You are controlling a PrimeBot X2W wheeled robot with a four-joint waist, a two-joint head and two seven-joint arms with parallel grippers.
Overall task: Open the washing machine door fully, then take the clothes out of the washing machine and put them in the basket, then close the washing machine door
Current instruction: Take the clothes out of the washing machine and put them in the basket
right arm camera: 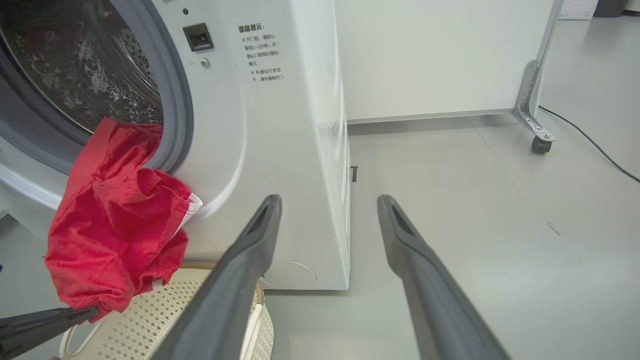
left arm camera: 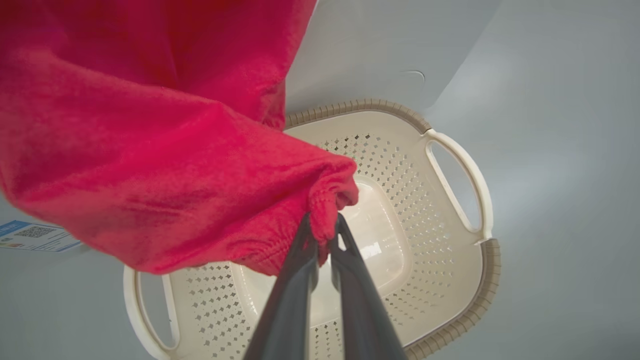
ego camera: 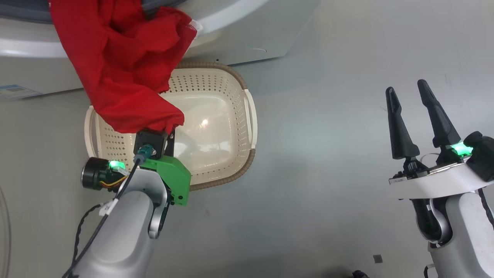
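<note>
**Red garment pinched at its hem, strung from drum mouth to basket**

On the left, the clothes [ego camera: 123,65], a single red garment, hang in a loose swag. The upper end is draped over the grey seal [right arm camera: 175,100] at the mouth of the washing machine [right arm camera: 280,150]. The lower end is bunched between the left jaws, whose dark fingers [left arm camera: 295,290] are clamped together on a small gathered fold of stitched hem.

It looks thin and limp, likely very light, with no stiffness of its own. It should follow wherever it is pulled, sag, and swing. The fabric is neither fragile nor especially slippery, but the pinch takes in very little of it, so a tug against the rubber seal could slide the hem free. A thicker handful further into the bunch would probably hold more surely. The trailing end will need to clear the seal before it can drop.

The visible part of the steel drum [right arm camera: 85,65] shows no other laundry, and the rest of it is out of sight.

In the middle, the basket [ego camera: 216,88] stands on the floor [ego camera: 328,154], close against the machine's front and directly below the gripped hem. Its glossy bottom is bare, with nothing in it yet.

On the right, well away from the basket, the right jaws stand wide apart. Their fingers [ego camera: 399,127] hold nothing.
</note>
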